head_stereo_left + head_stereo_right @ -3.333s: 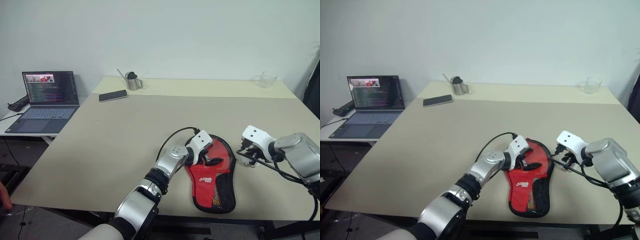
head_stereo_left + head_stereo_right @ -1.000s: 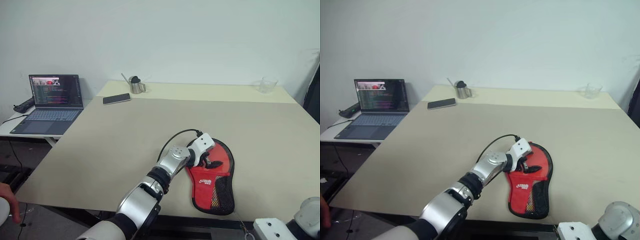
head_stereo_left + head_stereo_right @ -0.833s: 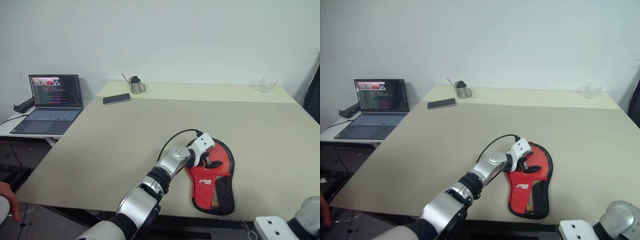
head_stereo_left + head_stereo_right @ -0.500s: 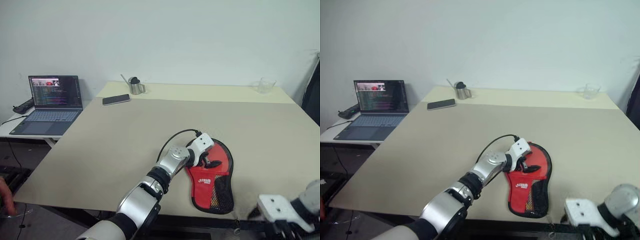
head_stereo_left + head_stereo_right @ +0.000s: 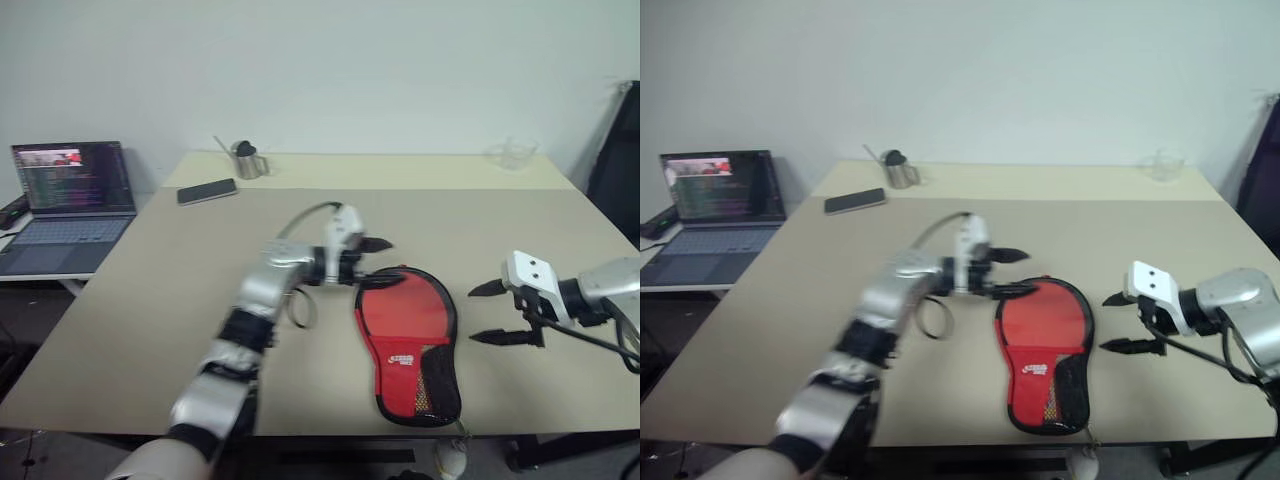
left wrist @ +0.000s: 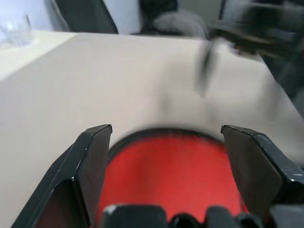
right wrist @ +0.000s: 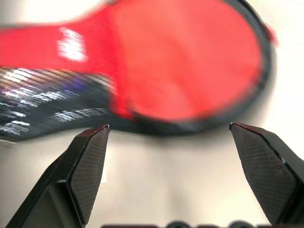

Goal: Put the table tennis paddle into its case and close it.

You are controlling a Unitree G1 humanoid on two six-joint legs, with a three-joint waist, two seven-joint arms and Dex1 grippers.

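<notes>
Centrally, we see the case [image 5: 405, 340] flat on the table [image 5: 150, 300], flanked by wide-spread, empty left gripper [image 5: 377, 262] and right gripper [image 5: 488, 313].

The case [image 5: 405, 342] bears a small white logo, too small to read.

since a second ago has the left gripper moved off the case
Yes. The left gripper has lifted off the case and now hangs open beside its round end, nearer the phone.
</notes>
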